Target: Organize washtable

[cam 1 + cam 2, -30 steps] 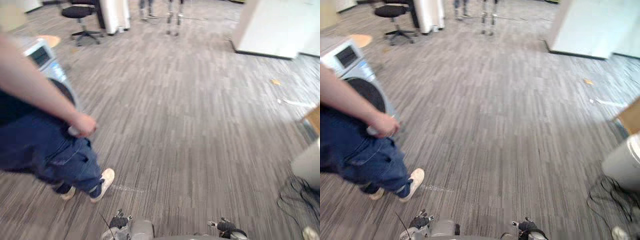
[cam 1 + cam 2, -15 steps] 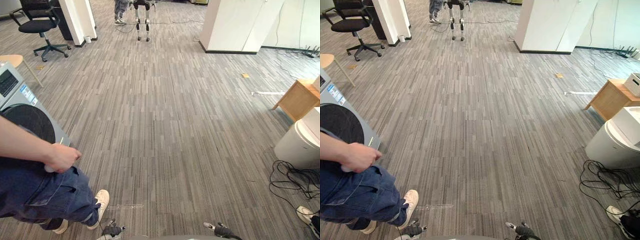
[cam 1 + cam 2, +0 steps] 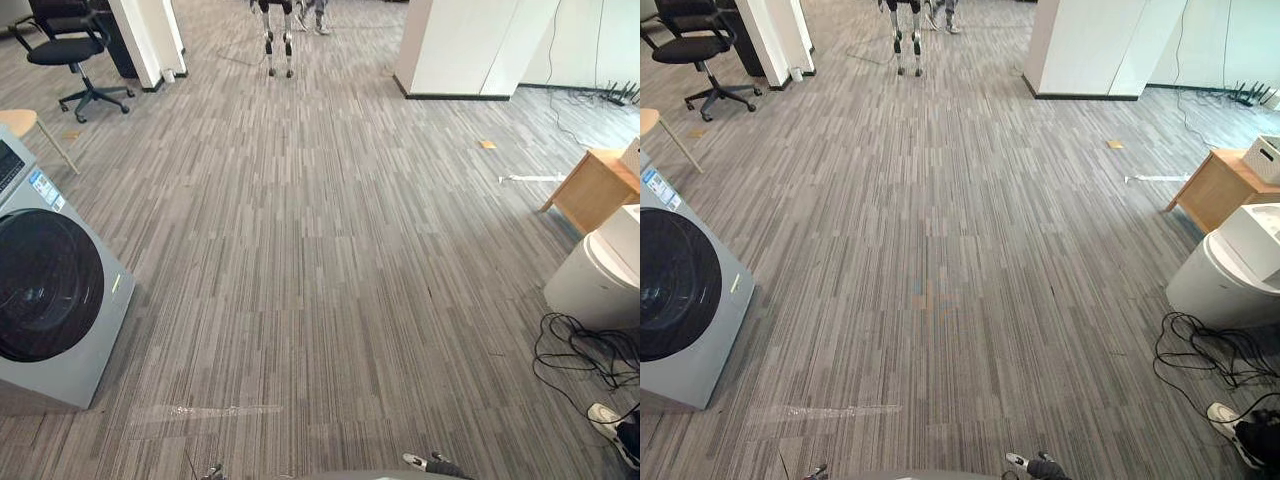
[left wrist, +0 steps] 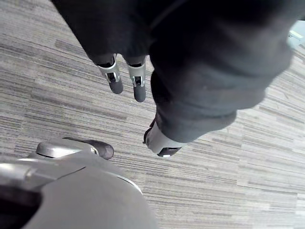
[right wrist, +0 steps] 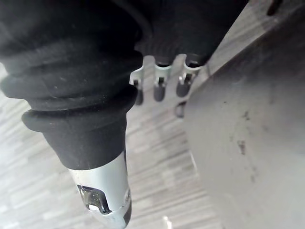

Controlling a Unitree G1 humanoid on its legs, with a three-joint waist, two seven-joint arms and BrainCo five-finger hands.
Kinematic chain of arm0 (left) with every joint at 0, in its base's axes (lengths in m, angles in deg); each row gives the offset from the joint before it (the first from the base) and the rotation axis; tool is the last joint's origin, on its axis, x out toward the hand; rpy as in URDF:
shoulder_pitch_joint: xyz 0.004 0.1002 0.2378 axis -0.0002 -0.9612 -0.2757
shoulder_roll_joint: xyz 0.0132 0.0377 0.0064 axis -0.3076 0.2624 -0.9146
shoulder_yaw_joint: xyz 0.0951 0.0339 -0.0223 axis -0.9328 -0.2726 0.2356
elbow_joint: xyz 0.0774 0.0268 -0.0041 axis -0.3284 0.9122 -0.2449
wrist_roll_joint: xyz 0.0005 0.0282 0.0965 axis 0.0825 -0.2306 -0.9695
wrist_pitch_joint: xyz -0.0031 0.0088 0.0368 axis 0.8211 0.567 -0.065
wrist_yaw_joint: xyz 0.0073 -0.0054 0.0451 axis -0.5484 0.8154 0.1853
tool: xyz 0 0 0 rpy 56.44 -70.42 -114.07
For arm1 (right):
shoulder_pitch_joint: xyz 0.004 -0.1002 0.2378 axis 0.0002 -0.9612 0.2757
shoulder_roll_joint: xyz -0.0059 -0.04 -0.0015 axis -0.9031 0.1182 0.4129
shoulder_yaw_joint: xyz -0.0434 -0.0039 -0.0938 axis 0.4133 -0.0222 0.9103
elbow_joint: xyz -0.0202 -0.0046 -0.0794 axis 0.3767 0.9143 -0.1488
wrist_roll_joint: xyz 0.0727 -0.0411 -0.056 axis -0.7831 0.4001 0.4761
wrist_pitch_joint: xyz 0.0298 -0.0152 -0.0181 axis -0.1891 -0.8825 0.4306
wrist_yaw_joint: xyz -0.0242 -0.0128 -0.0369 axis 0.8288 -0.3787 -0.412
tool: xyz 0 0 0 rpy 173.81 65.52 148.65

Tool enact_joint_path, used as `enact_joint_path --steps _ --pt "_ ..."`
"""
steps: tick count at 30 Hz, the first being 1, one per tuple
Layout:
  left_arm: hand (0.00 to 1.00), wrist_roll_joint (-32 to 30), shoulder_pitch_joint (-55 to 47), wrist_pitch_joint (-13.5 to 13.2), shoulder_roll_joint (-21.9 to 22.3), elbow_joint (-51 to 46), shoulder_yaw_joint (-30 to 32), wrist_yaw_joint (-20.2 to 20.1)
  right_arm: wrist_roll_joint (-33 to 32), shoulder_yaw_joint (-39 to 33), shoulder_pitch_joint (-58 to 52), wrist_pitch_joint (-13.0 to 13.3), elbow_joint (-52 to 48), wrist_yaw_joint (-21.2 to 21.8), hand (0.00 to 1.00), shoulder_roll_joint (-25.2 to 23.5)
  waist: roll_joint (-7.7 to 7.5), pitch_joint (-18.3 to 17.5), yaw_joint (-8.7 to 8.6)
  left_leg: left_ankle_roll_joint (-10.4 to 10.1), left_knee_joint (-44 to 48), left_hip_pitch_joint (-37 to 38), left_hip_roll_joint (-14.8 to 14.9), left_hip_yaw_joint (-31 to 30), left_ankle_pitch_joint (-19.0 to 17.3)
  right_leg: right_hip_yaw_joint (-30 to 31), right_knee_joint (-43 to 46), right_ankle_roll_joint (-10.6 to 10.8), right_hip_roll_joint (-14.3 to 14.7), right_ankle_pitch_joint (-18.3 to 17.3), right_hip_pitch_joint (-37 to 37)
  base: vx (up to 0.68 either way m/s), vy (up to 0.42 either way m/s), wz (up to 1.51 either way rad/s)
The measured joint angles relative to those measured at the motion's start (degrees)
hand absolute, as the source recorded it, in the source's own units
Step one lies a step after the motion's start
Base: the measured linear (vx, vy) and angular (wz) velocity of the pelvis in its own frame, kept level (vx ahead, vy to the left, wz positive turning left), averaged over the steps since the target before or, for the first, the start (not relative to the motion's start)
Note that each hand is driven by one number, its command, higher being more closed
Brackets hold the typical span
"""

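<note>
Left hand (image 4: 137, 85), right hand (image 5: 159, 86) hang with relaxed fingers, hold nothing. Person beside washing machine (image 3: 50, 290) is gone now, view shifted. Task likely not begun yet.

The left hand (image 4: 137, 86) has shiny silver fingers (image 4: 113, 76) with dark, rounded tips. A soft black cover (image 4: 209, 62) goes over the back of it and looks smooth and puffy. Its thumb (image 4: 159, 143) is silver too, with a dark end. The right hand (image 5: 159, 85) has the same silver fingers with dark tips in a row. Its black cover (image 5: 71, 71) has thick round ribs like rings. The silver thumb (image 5: 107, 191) has a small slot with metal parts inside.
</note>
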Motion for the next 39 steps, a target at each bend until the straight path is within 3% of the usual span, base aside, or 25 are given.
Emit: enact_joint_path --steps 10,12,14,15,16,17,20,23,25,26,27,28,29,30,31,32,33,35,36,37,39 --pt "0.00 -2.46 0.55 -0.59 0.73 -0.05 0.50 1.15 -0.02 2.04 0.79 1.25 -0.22 -0.65 0.00 0.89 0.78 2.27 -0.14 0.20 -3.15 3.38 -0.14 1.52 0.08 -1.75 -0.30 -1.11 0.04 1.37 1.49 0.06 -0.001 -0.10" --pt "0.00 -2.46 1.35 -0.57 1.18 -0.13 0.46 1.16 -0.07 1.95 1.59 1.28 -1.03 -0.67 0.00 1.03 1.91 4.55 -0.15 0.69 -2.40 3.65 0.35 1.03 -0.25 -2.47 5.95 -1.08 0.08 0.83 -0.75 -0.03 0.021 0.13" --pt "0.00 -2.42 1.50 -0.58 1.66 -0.70 0.48 1.14 -1.43 1.55 2.26 1.45 -2.98 -0.69 0.00 1.43 2.88 7.02 -0.78 2.17 -2.61 5.08 0.71 -0.13 -1.15 -3.50 19.89 -1.57 -1.20 -2.31 -6.00 -0.06 0.042 0.22" --pt "0.00 -2.27 1.53 -0.51 1.35 -1.17 0.58 1.11 -2.88 1.21 2.46 1.77 -4.22 -0.63 0.00 1.64 2.90 8.69 -1.46 3.73 -2.71 6.93 -0.16 -0.97 -1.98 -2.83 32.62 -1.58 -3.30 -6.15 -11.69 -0.04 0.044 0.21" --pt "0.00 -2.24 1.66 -0.50 1.22 -1.17 0.59 1.13 -3.94 1.16 2.49 1.99 -4.51 -0.64 0.00 1.64 2.57 8.67 -1.46 4.43 -2.79 7.93 -0.37 -1.10 -2.54 -2.74 36.55 -1.22 -3.60 -8.58 -13.96 -0.01 0.046 0.17" --pt "0.00 -2.24 1.65 -0.49 1.14 -1.13 0.58 1.10 -4.28 1.16 2.48 2.06 -4.52 -0.62 0.00 1.67 2.49 8.68 -1.45 4.30 -3.00 8.51 -0.39 -1.16 -2.69 -3.10 37.42 -1.17 -3.39 -9.56 -15.26 0.08 0.054 0.09" --pt "0.00 -2.31 1.70 -0.44 1.12 -0.98 0.58 0.99 -6.39 0.99 3.04 2.34 -4.51 -0.57 0.00 1.58 2.52 8.85 -1.94 3.15 -3.39 9.70 0.26 -1.34 -4.74 -5.14 28.11 -0.82 -0.22 -9.55 -21.12 0.14 0.021 0.09" --pt "0.00 -3.45 1.51 -0.26 0.69 -1.03 0.55 0.98 -8.23 -0.47 3.58 2.85 -4.46 -0.66 0.00 0.65 1.75 9.92 -3.76 1.02 -3.55 13.29 0.73 -3.60 -7.70 -7.53 10.28 -0.95 1.47 -2.11 -22.60 0.41 -0.066 0.36" --pt "0.00 -3.91 1.25 -0.01 0.54 -1.05 0.62 0.89 -9.51 -2.01 3.65 3.19 -4.60 -0.62 0.00 0.03 1.56 9.97 -4.38 0.06 -2.42 14.85 1.59 -4.99 -11.11 -7.42 11.58 -1.76 1.42 -2.03 -24.73 0.48 -0.159 0.56" --pt "0.00 -3.99 0.57 0.01 1.18 -1.17 1.20 0.68 -11.04 -4.32 3.26 3.33 -5.61 -0.55 0.00 -0.13 3.06 9.30 -4.93 -1.48 -0.64 15.27 4.42 -6.31 -14.12 -7.79 18.22 -4.33 2.97 -2.77 -26.73 0.54 -0.216 0.69" --pt "0.00 -4.02 0.08 0.02 1.98 -1.06 2.56 0.39 -11.58 -5.41 2.91 3.42 -6.31 -0.57 0.00 -0.14 4.13 8.73 -5.01 -2.66 1.33 15.52 5.81 -7.27 -15.31 -7.87 20.41 -5.60 3.99 -2.61 -26.96 0.70 -0.243 0.69" --pt "0.00 -3.95 0.52 0.28 3.07 -1.25 5.90 -0.35 -12.52 -7.34 2.95 3.58 -5.98 -0.65 0.00 -0.81 3.89 8.62 -4.75 -3.86 11.14 12.22 8.22 -7.00 -15.89 -8.03 24.15 -7.29 6.22 -0.81 -26.55 0.77 -0.321 0.21" --pt "0.00 -3.74 0.44 0.57 4.20 -2.38 8.82 -0.31 -12.64 -7.96 3.00 3.51 -6.18 -0.70 0.00 -0.51 5.47 8.77 -4.06 -4.23 24.11 7.61 10.68 -6.81 -12.36 -8.50 25.38 -8.58 8.62 -2.75 -24.88 0.96 -0.404 -0.09" --pt "0.00 -3.40 0.30 0.70 4.72 -2.45 9.55 -0.28 -12.56 -7.87 2.96 3.47 -6.42 -0.78 0.00 -0.45 5.63 8.82 -3.96 -3.36 30.17 5.59 11.30 -6.85 -8.27 -8.33 25.14 -9.08 9.98 -3.80 -23.38 0.79 -0.366 -0.75" --pt "0.00 -2.32 -0.16 0.98 5.33 -2.48 9.51 -0.19 -11.71 -7.05 2.91 3.46 -6.76 -1.10 0.00 -0.14 6.83 9.16 -3.29 -3.46 40.79 2.19 12.24 -7.09 0.44 -6.94 22.77 -10.37 12.71 -4.95 -19.26 0.98 -0.333 -0.97" --pt "0.00 -2.38 0.94 1.15 5.24 -2.59 8.58 -0.08 -10.33 -6.76 2.95 3.37 -6.51 -1.45 0.00 0.19 7.35 9.78 -2.89 -4.18 49.97 -1.39 13.09 -7.18 -1.63 -4.97 18.94 -10.86 14.84 -5.26 -13.96 0.79 -0.227 -0.93" --pt "0.00 -2.28 1.46 1.15 5.23 -2.96 8.46 -0.09 -9.73 -6.60 2.96 3.20 -6.29 -1.68 0.00 0.15 7.07 10.02 -2.90 -4.51 53.02 -3.31 13.07 -7.10 -2.85 -4.30 17.05 -10.95 15.19 -5.30 -11.28 0.90 -0.236 -0.53" --pt "0.00 -2.08 1.89 0.20 4.57 -5.49 7.34 0.22 -7.78 -5.41 2.78 2.52 -5.10 -1.82 0.00 0.03 5.38 10.97 -2.86 -5.16 57.08 -8.12 12.03 -6.89 -5.47 -2.76 12.67 -11.09 15.00 -5.38 -2.92 0.65 -0.128 -0.22" --pt "0.00 -1.57 1.81 -0.73 4.28 -7.72 6.28 0.42 -6.81 -5.01 2.63 2.12 -4.48 -1.82 0.00 -0.05 4.58 11.40 -1.77 -4.93 56.36 -14.00 10.80 -6.98 -8.24 -1.20 9.79 -11.17 14.42 -5.44 3.20 0.60 -0.065 -0.32" --pt "0.00 -1.23 1.92 -1.03 4.36 -8.22 6.20 0.57 -6.61 -5.03 2.68 2.07 -4.47 -1.82 0.00 -0.06 4.31 11.56 -1.25 -4.56 54.73 -16.24 10.09 -7.08 -8.99 -0.73 9.00 -11.20 14.10 -5.47 4.81 0.68 -0.014 -0.48" --pt "0.00 0.14 2.37 -1.78 4.38 -9.68 6.09 1.18 -6.66 -5.03 2.95 2.03 -4.61 -1.74 0.00 -0.72 3.27 12.15 0.10 -4.45 41.44 -22.07 6.86 -7.07 -8.98 0.22 7.09 -10.53 11.44 -7.28 9.23 0.51 0.085 -0.45"
